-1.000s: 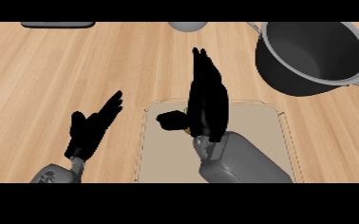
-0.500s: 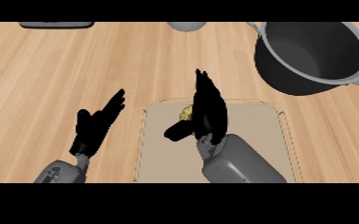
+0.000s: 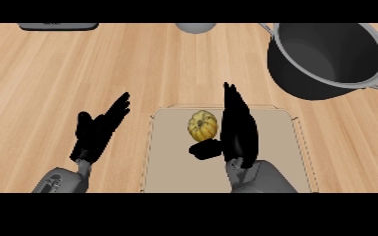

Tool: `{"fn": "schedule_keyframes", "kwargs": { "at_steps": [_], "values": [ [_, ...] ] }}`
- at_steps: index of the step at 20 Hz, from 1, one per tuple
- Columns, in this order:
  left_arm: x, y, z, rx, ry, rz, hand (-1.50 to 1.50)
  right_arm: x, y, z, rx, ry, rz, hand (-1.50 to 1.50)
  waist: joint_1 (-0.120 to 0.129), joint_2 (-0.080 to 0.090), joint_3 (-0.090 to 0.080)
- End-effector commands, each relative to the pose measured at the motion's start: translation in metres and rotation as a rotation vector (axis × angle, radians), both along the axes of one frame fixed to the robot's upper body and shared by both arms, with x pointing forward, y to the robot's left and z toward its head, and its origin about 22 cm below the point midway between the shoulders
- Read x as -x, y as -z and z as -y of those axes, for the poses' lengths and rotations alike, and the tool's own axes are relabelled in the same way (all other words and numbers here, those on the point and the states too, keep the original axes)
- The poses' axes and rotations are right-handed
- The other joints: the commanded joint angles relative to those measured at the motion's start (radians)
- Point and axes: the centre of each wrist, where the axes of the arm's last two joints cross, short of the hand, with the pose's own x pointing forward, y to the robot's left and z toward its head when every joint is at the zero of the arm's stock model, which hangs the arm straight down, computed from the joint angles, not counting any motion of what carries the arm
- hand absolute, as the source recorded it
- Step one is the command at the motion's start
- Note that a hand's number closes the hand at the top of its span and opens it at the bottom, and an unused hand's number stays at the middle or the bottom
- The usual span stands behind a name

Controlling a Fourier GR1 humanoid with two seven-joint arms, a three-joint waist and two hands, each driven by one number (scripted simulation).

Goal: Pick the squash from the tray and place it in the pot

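Drawn back toward the near edge since a second ago, the right robot hand [image 3: 238, 130] now sits lower over the tray [image 3: 280, 150], and the squash [image 3: 203, 124], hidden under it before, shows plainly. Its fingers run straight and point away from the robot, edge-on just to the right of the squash, while the thumb juts left below the squash; nothing is clasped yet, so the hand is released and bracketing the squash, apparently lined up so that fingers and thumb can close from two sides. The squash, yellow and ribbed, lies on the beige tray near its far left part, close against the fingers, though whether they touch it cannot be told. Off the tray's left, the left robot hand [image 3: 100, 130] rests open above the wooden counter [image 3: 111, 65], fingers slanted up and to the right, about where it was, taking no part in the pick. The dark pot [image 3: 325, 55] stands at the far right, just beyond the tray's corner, its mouth open to receive the squash.
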Motion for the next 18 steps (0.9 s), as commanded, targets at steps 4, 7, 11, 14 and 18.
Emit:
{"fn": "schedule_keyframes", "kwargs": {
  "at_steps": [4,7,11,14,18],
  "values": [
    [-0.011,-0.008,0.003,-0.001,-0.013,-0.002,0.0,0.017,0.006,0.016,-0.182,0.015,0.017,-1.5,-0.003,0.001,0.0],
    [0.012,0.014,-0.004,-0.017,0.014,-0.003,0.0,0.012,0.018,0.012,-0.239,0.018,0.041,-1.5,0.005,0.002,0.0],
    [0.019,0.017,0.007,-0.008,0.017,0.009,0.0,0.019,0.046,0.019,-0.344,0.05,0.058,-1.5,0.007,0.002,0.001],
    [0.007,0.006,0.006,-0.005,0.009,0.005,0.0,0.022,0.067,0.025,-0.36,0.06,0.045,-1.5,0.005,0.002,0.001],
    [-0.014,-0.006,-0.011,0.002,0.003,0.009,0.0,-0.003,0.063,0.018,-0.428,0.077,0.042,-1.5,0.008,0.004,0.001]
  ]
}}
